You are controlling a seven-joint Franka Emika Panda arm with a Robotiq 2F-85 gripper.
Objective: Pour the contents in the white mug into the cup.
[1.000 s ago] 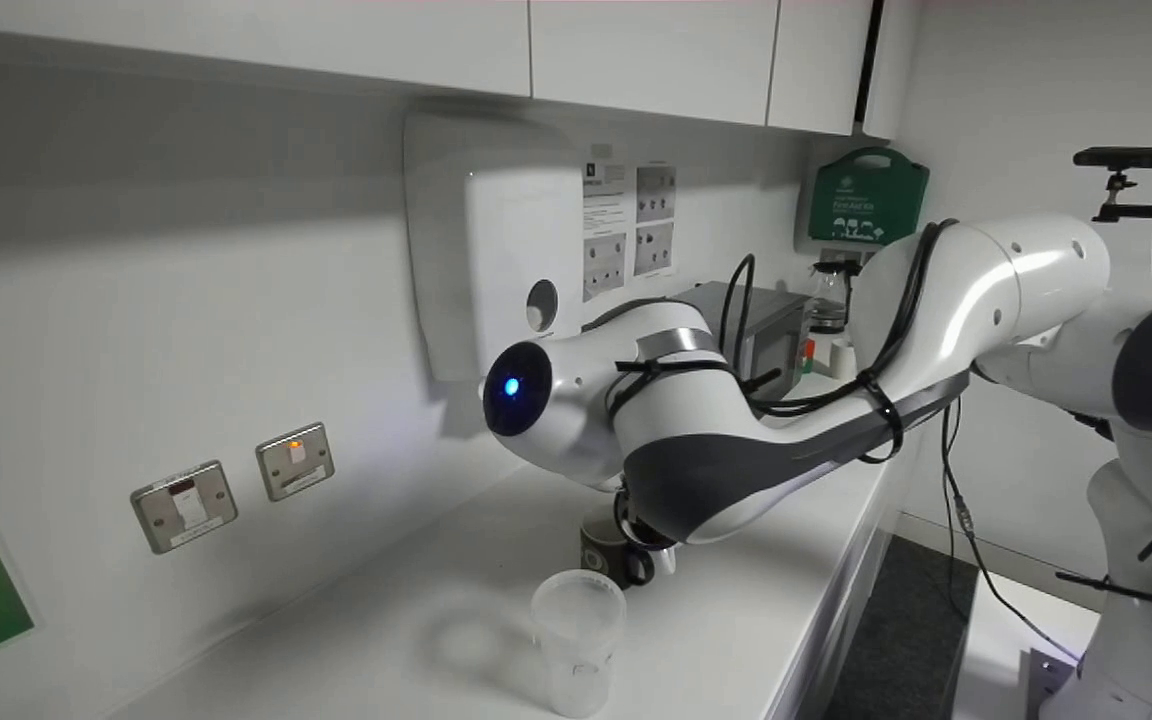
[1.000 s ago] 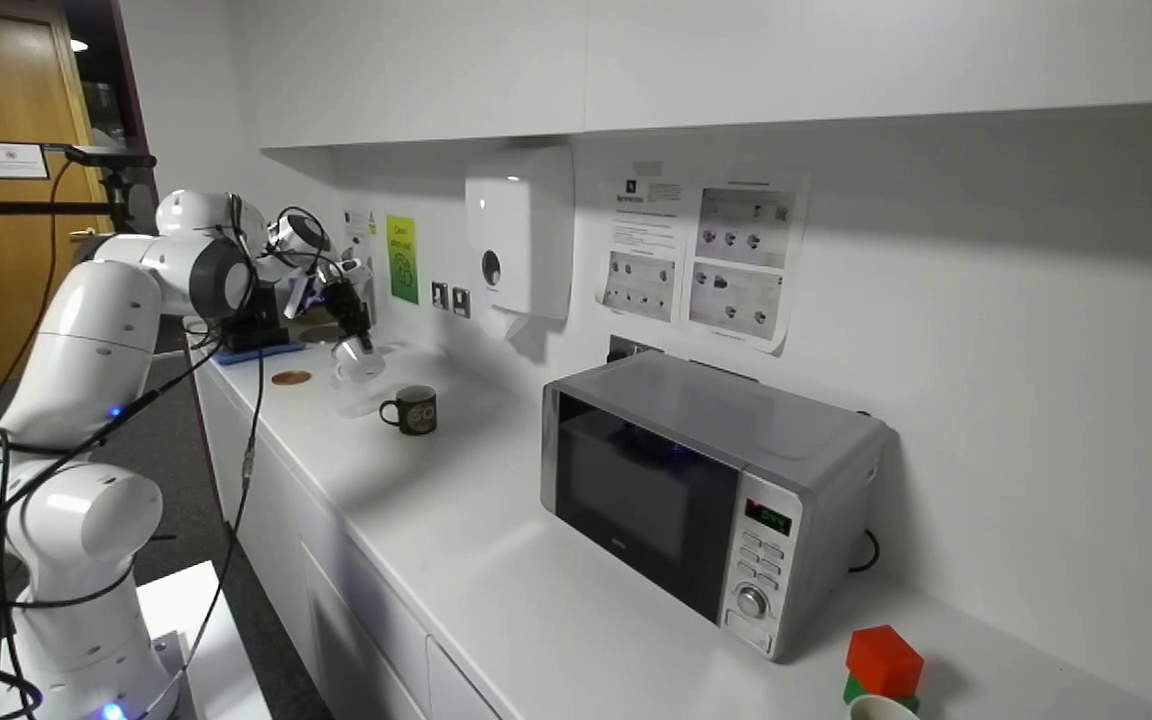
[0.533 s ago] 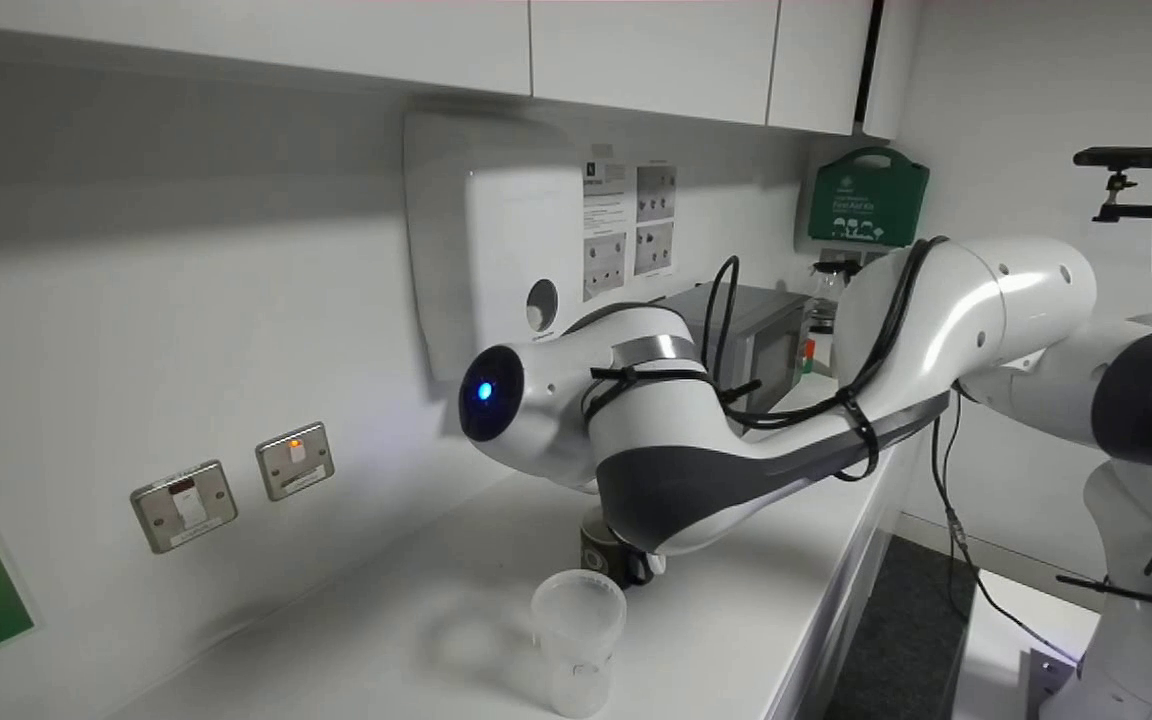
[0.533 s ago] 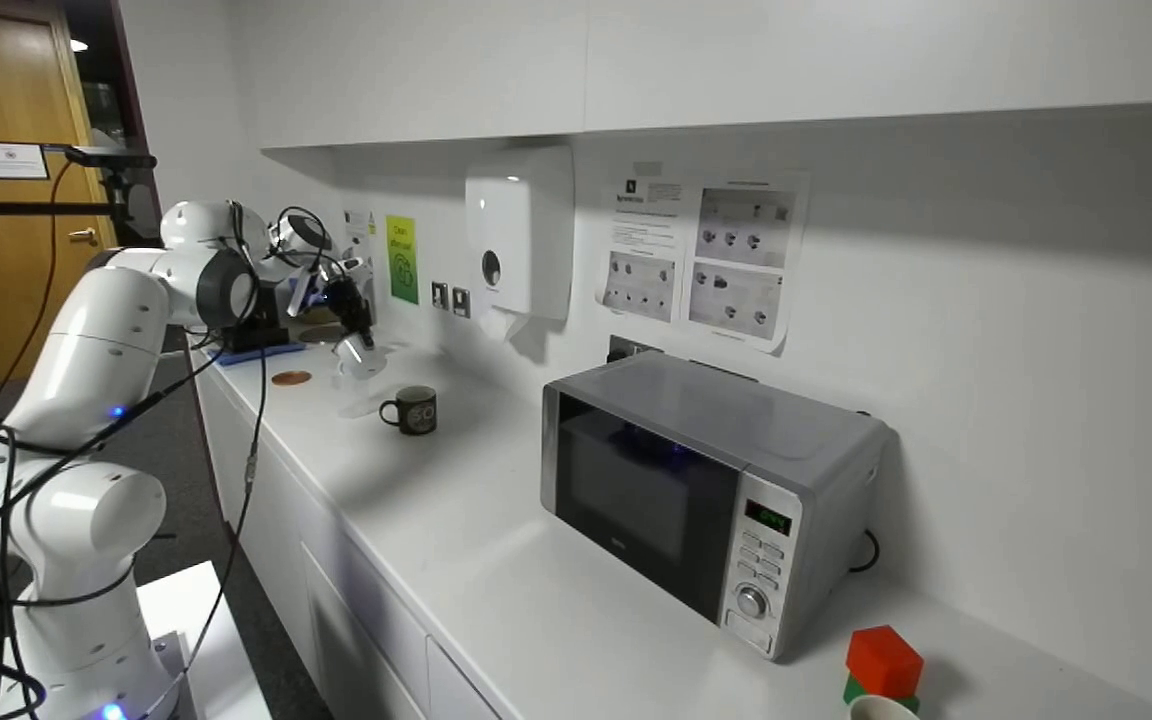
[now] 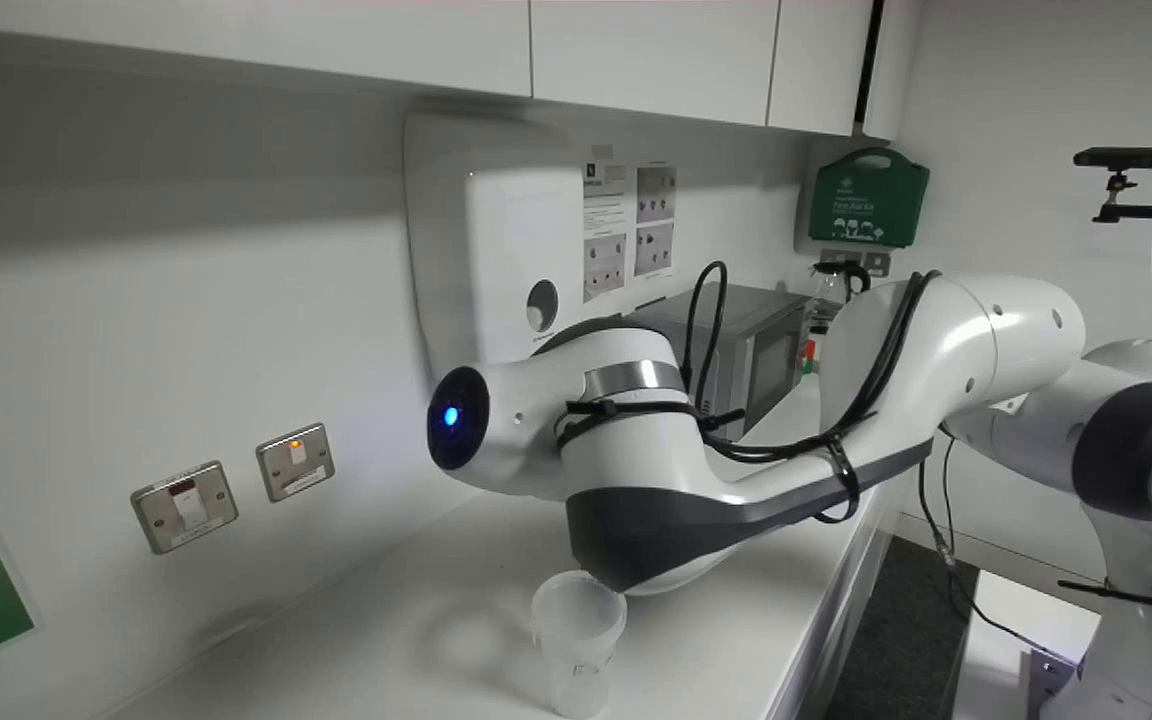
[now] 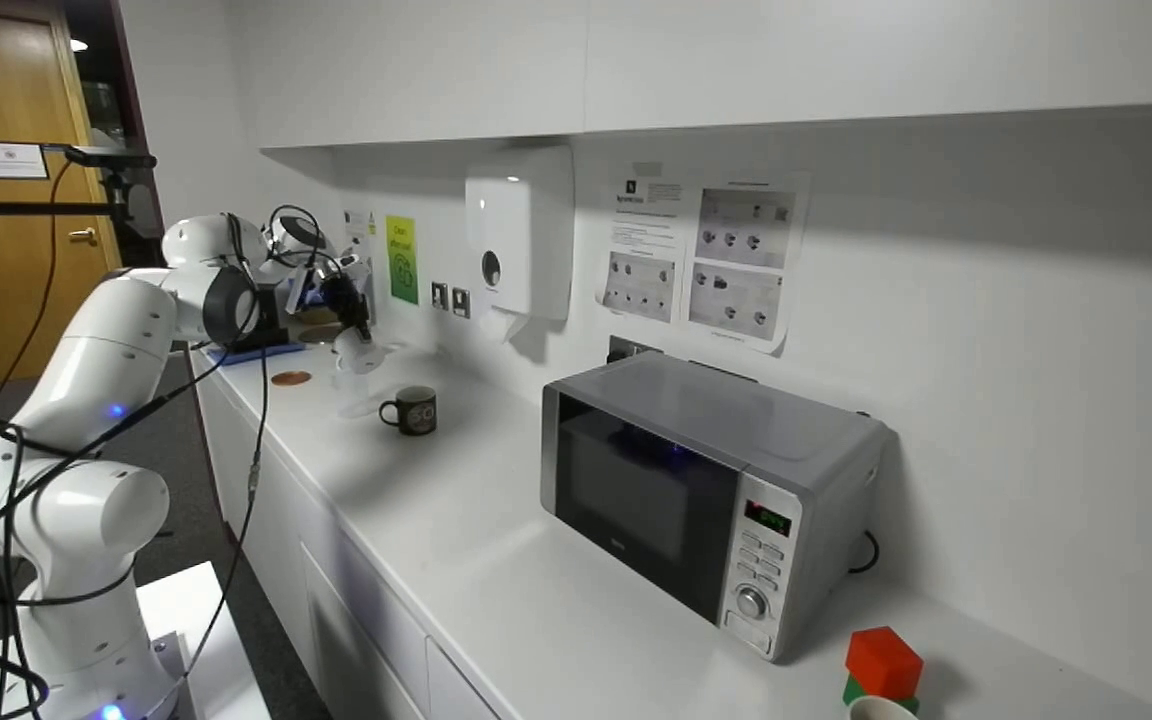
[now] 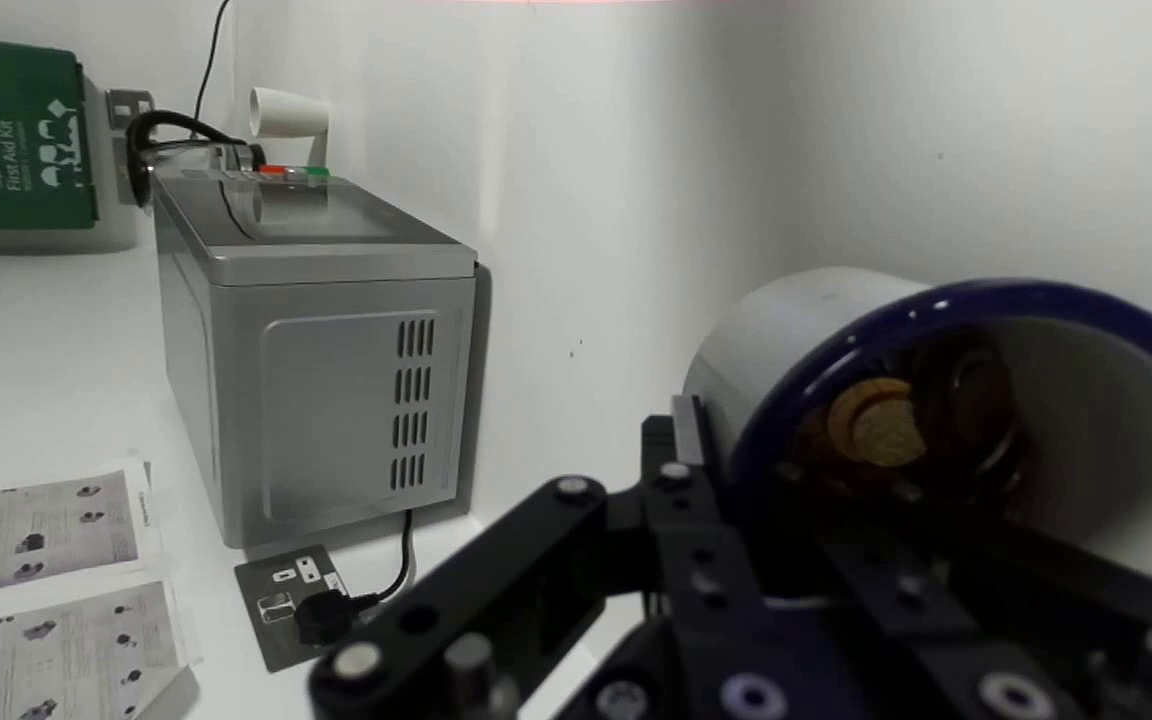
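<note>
Can see, in an exterior view, the cup [image 5: 579, 640] upright on the desk [image 5: 396, 650], and the arm [image 5: 786, 478] bent low, meeting the cup in line of sight. Can't tell whether touching. Can also see a dispenser [image 5: 496, 240] on the wall [image 5: 336, 330], a microwave [image 5: 776, 365] partly hidden by the arm and a first-aid kit [image 5: 869, 198].

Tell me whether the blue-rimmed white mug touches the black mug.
Apart: an exterior view shows countertop between the white mug and the black mug.
</note>
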